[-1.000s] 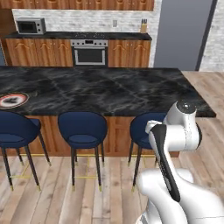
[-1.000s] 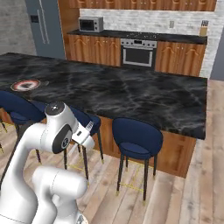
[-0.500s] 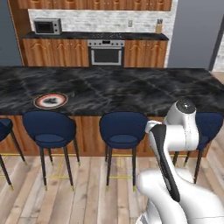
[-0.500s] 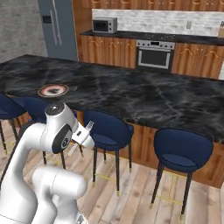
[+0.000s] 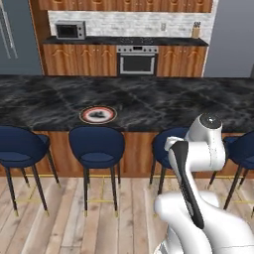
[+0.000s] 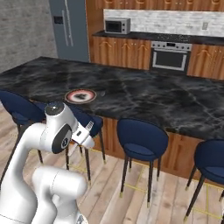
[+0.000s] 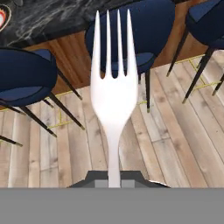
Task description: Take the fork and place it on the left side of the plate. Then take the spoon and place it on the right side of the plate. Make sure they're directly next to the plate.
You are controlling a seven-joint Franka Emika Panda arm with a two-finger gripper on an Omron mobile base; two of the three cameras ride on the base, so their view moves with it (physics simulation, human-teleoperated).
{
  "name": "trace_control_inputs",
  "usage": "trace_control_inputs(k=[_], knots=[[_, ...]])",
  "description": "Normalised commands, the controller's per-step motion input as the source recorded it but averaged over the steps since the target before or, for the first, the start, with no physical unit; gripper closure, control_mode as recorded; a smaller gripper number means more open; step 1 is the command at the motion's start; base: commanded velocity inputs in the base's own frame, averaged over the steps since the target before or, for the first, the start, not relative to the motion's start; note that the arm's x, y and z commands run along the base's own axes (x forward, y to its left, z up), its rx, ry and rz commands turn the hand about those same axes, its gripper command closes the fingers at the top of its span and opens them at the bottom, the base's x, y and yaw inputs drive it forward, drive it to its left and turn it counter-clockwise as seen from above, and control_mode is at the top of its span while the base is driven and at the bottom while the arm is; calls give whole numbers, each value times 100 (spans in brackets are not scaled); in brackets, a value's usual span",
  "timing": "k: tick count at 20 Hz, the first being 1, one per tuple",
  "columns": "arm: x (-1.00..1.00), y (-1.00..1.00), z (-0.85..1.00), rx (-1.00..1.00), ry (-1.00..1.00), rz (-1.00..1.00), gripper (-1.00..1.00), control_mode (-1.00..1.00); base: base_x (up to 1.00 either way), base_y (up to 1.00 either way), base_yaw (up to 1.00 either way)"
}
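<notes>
1. In the hand view, the gripper (image 7: pixel 114 183) at bottom centre is clamped on the fork (image 7: pixel 113 94) handle (tines pointing up).
2. The plate (image 5: pixel 98 114) sits left of centre on the dark counter (image 5: pixel 163 101).

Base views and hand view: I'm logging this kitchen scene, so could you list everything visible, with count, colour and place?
plate: one, dark reddish-brown rim with a lighter centre, on the near part of the island counter.
fork: one, pale silver, held upright by its handle in the hand view, tines pointing away.
island counter: one, black marbled top over wood sides, across the middle.
bar stools: at least four, dark blue seats on thin dark legs, along the island's near side.
oven: one, steel, in the back wall cabinets.
microwave: one, grey, on the back counter.
fridge: one, grey, at the left.
floor: light wood planks.
arm: one, white with dark joints, in the foreground.
fingers: dark, shut on the fork's handle.
</notes>
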Motion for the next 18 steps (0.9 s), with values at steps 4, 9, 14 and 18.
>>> trace_control_inputs(k=[4, 9, 14, 18], knots=[[0, 0, 0, 0, 0, 0, 100, 100, 46, 69, 0], [0, 0, 0, 0, 0, 0, 100, 100, 63, 57, 0], [0, 0, 0, 0, 0, 0, 100, 100, 61, 51, 0], [0, 0, 0, 0, 0, 0, 100, 100, 55, 45, 0]])
